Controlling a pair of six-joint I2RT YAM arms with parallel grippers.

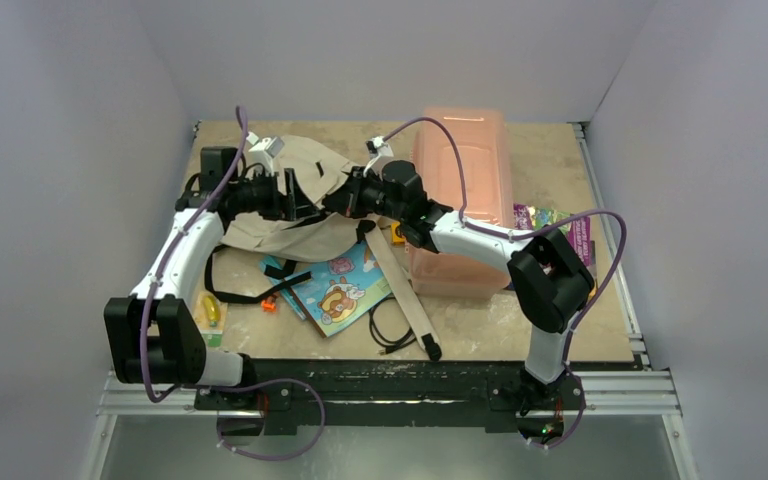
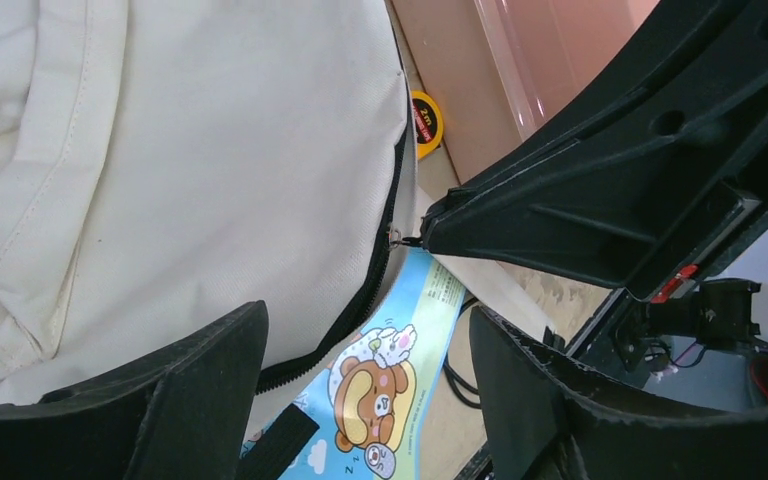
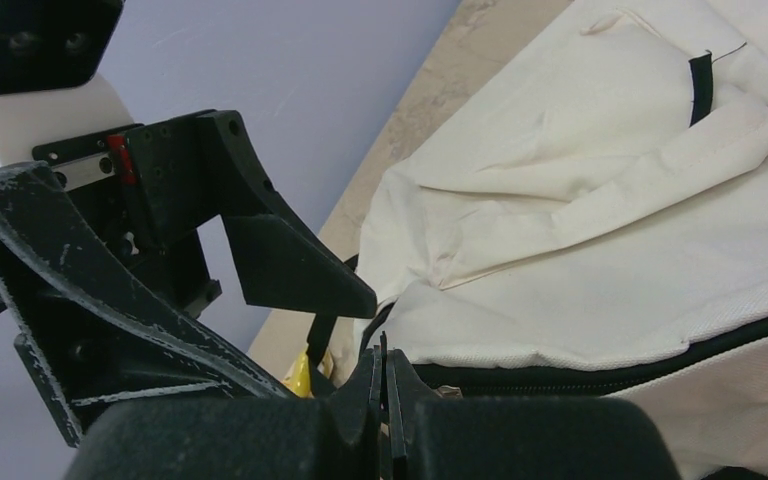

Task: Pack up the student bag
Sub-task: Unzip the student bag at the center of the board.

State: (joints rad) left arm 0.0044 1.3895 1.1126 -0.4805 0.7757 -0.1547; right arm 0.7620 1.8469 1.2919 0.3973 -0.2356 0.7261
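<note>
Student bag [image 1: 290, 235] slumped upper centre-left of the overhead frame on the worktop [image 1: 580, 330]. Right end effector [image 3: 385, 385] pressed together, pinching what looks like the zipper pull [image 2: 397, 236]. Left end effector [image 2: 365, 330] spread beside the fabric. Opening step, I'd say. Next, left needs to brace the cloth so the zipper runs.

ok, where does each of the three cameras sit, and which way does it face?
Top: fixed above and behind the bases, facing down at the table; left arm and right arm show whole, reaching to the bag.
Left wrist: on the left wrist, facing along the open left hand at the bag's zipper and a picture book.
Right wrist: on the right wrist, facing over the shut right hand across the bag.
Shared: both wrist views show the zipper and the other hand.
</note>
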